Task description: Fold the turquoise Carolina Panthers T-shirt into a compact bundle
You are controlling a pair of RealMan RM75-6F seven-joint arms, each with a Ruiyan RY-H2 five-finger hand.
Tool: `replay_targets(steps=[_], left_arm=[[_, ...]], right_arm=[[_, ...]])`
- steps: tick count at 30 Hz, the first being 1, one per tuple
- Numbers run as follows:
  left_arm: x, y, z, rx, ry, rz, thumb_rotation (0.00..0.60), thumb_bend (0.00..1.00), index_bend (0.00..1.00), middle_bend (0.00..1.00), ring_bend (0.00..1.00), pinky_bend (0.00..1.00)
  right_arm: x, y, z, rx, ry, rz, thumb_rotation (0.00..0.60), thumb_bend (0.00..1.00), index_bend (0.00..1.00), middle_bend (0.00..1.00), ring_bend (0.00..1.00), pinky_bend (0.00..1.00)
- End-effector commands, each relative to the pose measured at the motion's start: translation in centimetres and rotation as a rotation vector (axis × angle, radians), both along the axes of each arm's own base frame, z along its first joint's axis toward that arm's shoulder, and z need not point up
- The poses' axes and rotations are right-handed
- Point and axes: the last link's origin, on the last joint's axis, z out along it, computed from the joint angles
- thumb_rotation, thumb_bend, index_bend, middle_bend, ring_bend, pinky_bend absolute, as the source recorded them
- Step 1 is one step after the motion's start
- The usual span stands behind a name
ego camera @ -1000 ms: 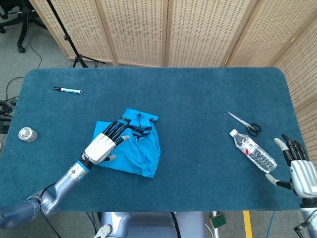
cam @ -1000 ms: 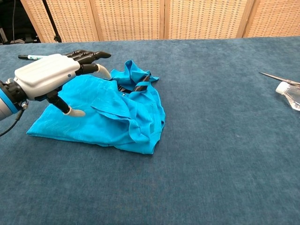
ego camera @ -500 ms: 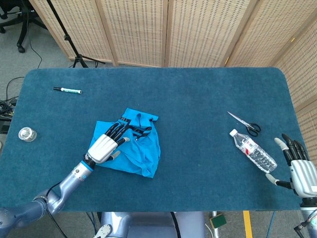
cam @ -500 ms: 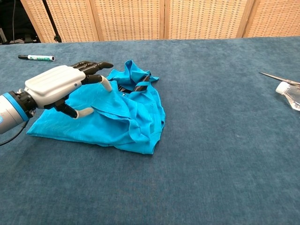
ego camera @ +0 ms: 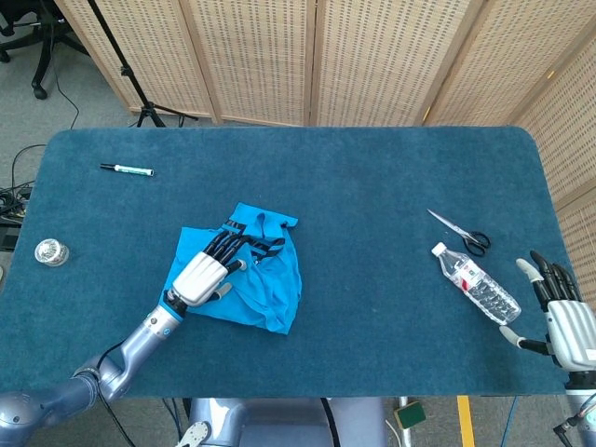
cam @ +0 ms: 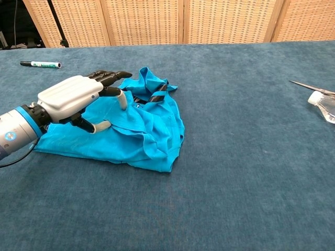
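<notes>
— Where are your hands right now?

— Nearest you, your right hand sits at the near right corner of the table, fingers spread and pointing forward, holding nothing. Your left hand is over the near left part of the turquoise T-shirt, palm down, fingers extended and apart. Its fingertips reach toward the crumpled middle of the cloth; they sit right at the fabric, but you grip nothing.

— And the shirt itself?

— It lies left of the table's centre, a loose, partly folded heap. The near left portion is fairly flat under your left hand; the right side is bunched in ridges, and a dark printed patch shows near the far edge.

— What else is on the table?

— To your right, a plastic water bottle lies on its side, just left of your right hand. Scissors lie a little farther back, near the bottle's cap. On the left edge, a small round tin sits well apart from the shirt. Farthest, toward the far left corner, lies a marker pen.
</notes>
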Motion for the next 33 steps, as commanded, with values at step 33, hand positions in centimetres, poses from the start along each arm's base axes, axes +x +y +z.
replay_targets(steps=[33], left_arm=[[2.2, 1.8, 1.2, 0.076, 0.016, -0.078, 0.600, 0.45, 0.76, 0.00, 0.00, 0.00]], right_arm=[[0.0, 0.0, 0.3, -0.003, -0.021, 0.003, 0.600, 0.00, 0.00, 0.00, 0.00, 0.00]])
